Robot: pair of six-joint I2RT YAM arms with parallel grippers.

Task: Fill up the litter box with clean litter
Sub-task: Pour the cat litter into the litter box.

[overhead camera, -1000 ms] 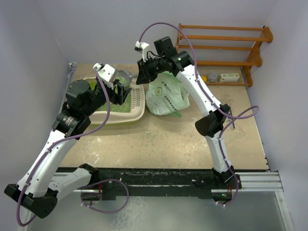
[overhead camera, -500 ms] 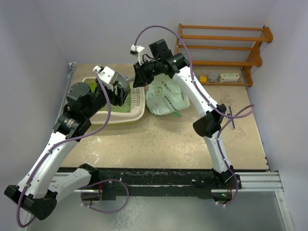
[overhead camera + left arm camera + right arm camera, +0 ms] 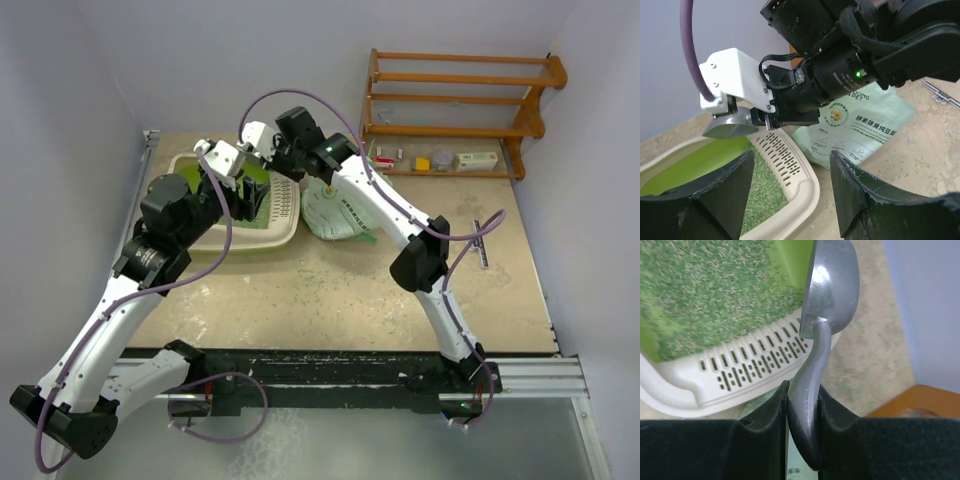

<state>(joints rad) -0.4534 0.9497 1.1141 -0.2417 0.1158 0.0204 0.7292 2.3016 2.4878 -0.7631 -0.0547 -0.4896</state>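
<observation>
The litter box (image 3: 285,232) is a cream tray with a lime-green inside, at the back left of the table. Green litter (image 3: 705,295) covers its floor next to the slotted rim (image 3: 750,371). My right gripper (image 3: 803,390) is shut on the handle of a grey metal scoop (image 3: 834,280). The scoop is held tilted over the box's far right edge; what is in it is hidden. The right gripper (image 3: 268,155) reaches left over the box. My left gripper (image 3: 791,170) is open and empty, high above the box's right part (image 3: 805,182), and it also shows in the top view (image 3: 252,197).
A pale green printed bag (image 3: 343,212) lies right of the box and shows in the left wrist view (image 3: 865,127). A wooden rack (image 3: 460,100) with small items stands at the back right. Loose granules are scattered on the table (image 3: 330,290). Walls close in on the left and at the back.
My right arm has swung left with the scoop, turning and lowering it over the litter box's right end. The left arm has hardly moved.
</observation>
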